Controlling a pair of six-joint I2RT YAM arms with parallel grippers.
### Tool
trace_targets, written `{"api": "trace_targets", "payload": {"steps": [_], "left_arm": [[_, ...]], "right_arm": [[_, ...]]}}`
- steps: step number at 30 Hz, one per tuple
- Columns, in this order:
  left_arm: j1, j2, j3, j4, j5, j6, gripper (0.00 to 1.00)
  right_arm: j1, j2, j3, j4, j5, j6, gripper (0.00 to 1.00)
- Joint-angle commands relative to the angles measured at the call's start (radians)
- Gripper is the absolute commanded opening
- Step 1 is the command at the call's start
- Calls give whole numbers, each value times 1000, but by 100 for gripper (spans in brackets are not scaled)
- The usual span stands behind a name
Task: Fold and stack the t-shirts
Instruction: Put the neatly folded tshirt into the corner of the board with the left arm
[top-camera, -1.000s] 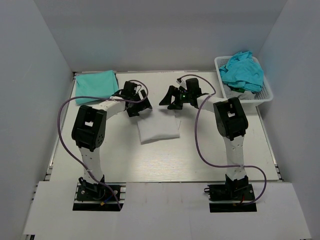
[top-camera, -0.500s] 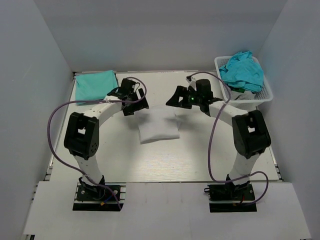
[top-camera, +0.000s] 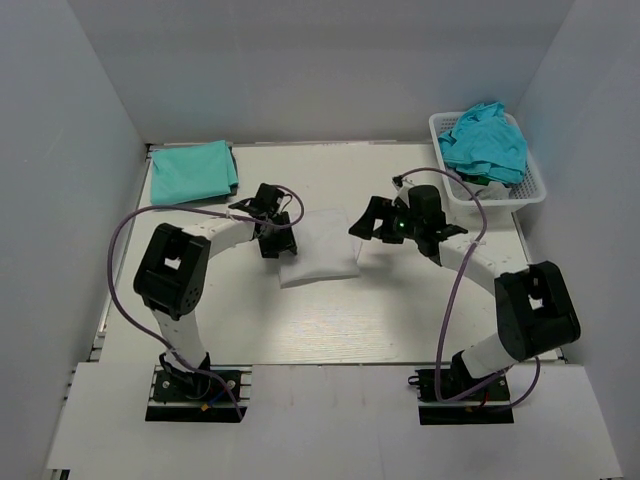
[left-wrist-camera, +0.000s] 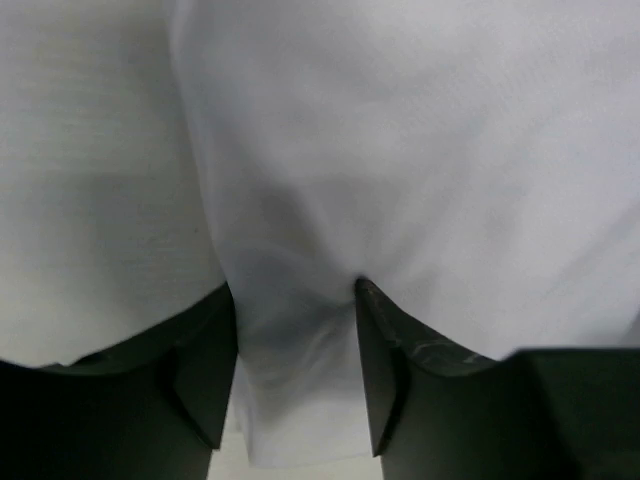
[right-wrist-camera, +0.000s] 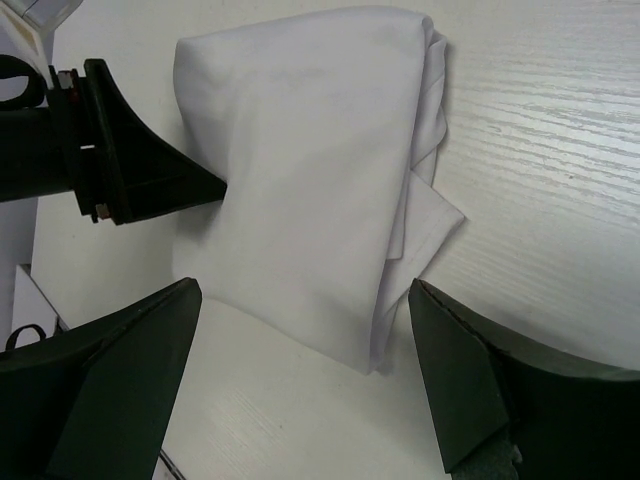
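The white t-shirt (top-camera: 318, 250) lies folded mid-worktop (top-camera: 400, 320). The left gripper (top-camera: 272, 240) sets its jaws astride the shirt's left edge with cloth bunched between them; whether they pinch it cannot be told. The right gripper (top-camera: 363, 224) holds its jaws spread wide just beside the right edge. One folded teal t-shirt (top-camera: 192, 170) lies far left. Crumpled teal t-shirts (top-camera: 485, 140) partly hide the basket (top-camera: 535, 192) interior.
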Motion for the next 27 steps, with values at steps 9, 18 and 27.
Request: {"api": "trace_targets", "payload": {"steps": [9,18,27], "left_arm": [[-30,153,141,-131,-174,40,0],[7,83,436,-198,-482,224,0],[89,44,622,-165,-549,376,0]], "right_arm": [[-6,-146,-31,-93,119,-66,90],[-6,-292,-114,-141,253,-102,90],[-8,-393,-105,-267,357,-92,90]]}}
